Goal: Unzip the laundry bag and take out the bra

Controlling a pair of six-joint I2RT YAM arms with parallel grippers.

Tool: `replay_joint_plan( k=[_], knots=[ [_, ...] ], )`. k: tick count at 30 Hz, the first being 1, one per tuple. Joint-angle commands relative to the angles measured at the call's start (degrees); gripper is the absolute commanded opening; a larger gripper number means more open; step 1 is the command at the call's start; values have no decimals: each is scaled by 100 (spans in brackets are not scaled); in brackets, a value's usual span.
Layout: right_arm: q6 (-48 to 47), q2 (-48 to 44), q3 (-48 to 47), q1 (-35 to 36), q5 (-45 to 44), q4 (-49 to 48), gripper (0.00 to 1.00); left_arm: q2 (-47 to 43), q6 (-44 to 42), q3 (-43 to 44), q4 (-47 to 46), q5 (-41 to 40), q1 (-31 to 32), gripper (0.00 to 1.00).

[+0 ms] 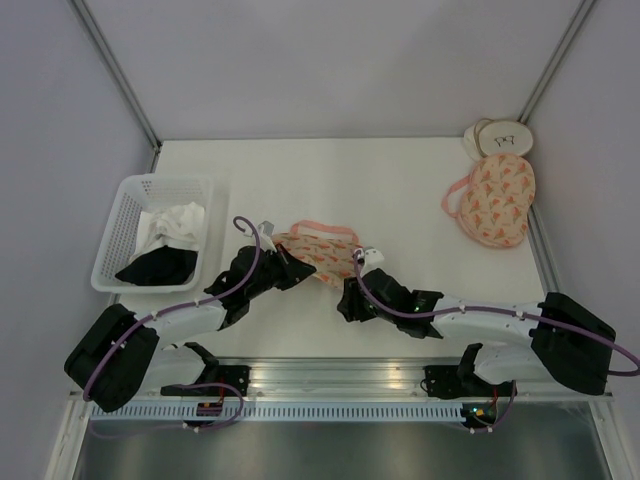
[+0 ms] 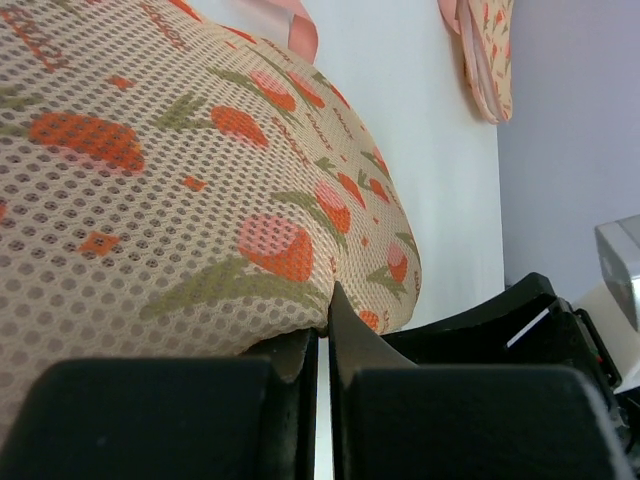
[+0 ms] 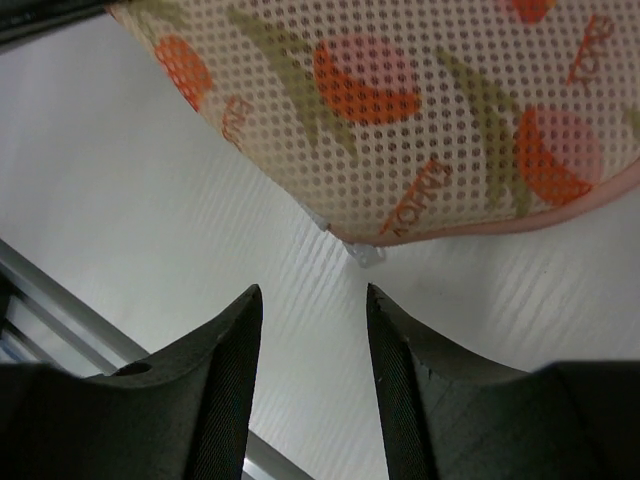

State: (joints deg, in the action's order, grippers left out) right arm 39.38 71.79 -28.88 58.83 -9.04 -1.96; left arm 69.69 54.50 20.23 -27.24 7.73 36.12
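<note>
- Your laundry bag (image 1: 318, 250) is held up off the bench (image 1: 400, 190) by your left pincer, about midway between the bench's front and back edges and about midway across, between the two arms. It is peach mesh with an orange-pink print, and a pink loop (image 1: 325, 227) arches off its far side.
- Whether the zip is done up or undone cannot be told from any view.
- Your left pincer (image 1: 293, 270) meets the bag's near edge, about midway along it. In the left wrist view, its fingers (image 2: 160, 420) are pressed almost together, with only a thin slit between them, and the lower edge of the mesh (image 2: 200, 200) runs down into that slit. It reads as pinching the bag fabric.
- Your right pincer (image 1: 348, 298) sits just in front of the bag's right end. In the right wrist view, it (image 3: 313, 300) is spread apart with nothing between the fingers, and bare bench shows through the gap.
- The bag's pink-trimmed edge (image 3: 480, 225) hangs just beyond those fingertips. A small pale tab (image 3: 365, 255) projects from it and is too small to identify.
- A second pouch (image 1: 490, 200) of the same print sits well apart at the bench's far right edge.
- Two white discs (image 1: 500, 137) lie just behind that pouch in the corner.
- A white basket (image 1: 110, 250) stands at the left side, holding a white cloth (image 1: 180, 218) and a black cloth (image 1: 160, 265).
</note>
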Motion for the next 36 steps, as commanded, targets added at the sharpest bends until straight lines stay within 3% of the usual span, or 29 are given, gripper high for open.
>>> replay_joint_plan(
  k=[1,6,7,9,12,13,18,25,36],
  knots=[
    [35,177,-433,251,-1141,-288,51,-70,131,-63,-422,115,0,2],
    [96,581,-803,498,-2048,107,41,-87,175,-142,-492,159,0,2],
    [123,625,-838,515,-2171,177,32,-96,175,-151,-492,159,0,2],
    [149,731,-926,568,-2462,415,27,-122,175,-177,-484,150,0,2],
    [211,828,-1075,639,-2620,871,34,-219,157,-212,-440,98,0,2],
    [220,828,-1075,647,-2568,933,43,-236,149,-212,-422,80,0,2],
    [97,556,-812,726,-1586,837,55,-281,96,-151,-326,62,0,2],
    [62,414,-715,859,-2100,951,55,-254,113,-151,-360,80,0,2],
    [-474,1215,-1163,630,-2788,609,47,-474,140,-265,-273,106,-8,2]
  ],
)
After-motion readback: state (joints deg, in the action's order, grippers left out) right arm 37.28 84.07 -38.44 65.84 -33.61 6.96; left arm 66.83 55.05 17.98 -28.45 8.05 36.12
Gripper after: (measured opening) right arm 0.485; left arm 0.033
